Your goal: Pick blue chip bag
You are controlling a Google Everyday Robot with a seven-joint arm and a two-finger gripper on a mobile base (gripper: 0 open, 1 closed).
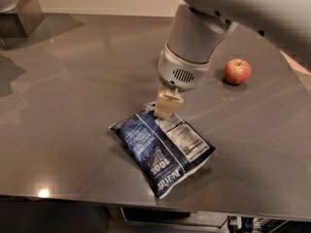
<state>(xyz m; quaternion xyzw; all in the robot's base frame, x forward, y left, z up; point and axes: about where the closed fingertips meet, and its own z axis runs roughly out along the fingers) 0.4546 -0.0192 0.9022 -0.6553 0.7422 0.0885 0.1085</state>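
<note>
The blue chip bag (pixel 163 149) lies on the grey table (pixel 73 96) near its front edge, dark blue with a white nutrition panel and white lettering. My gripper (pixel 167 106) comes straight down from the big white arm onto the bag's far edge. Its pale fingers (pixel 168 102) stand close together and pinch that white sealed edge, which curls up beside them. The near end of the bag rests on the table.
A red apple (pixel 237 72) sits on the table to the right of the arm. A dark block with a bowl on it (pixel 17 13) stands at the far left corner. The table's front edge runs just below the bag.
</note>
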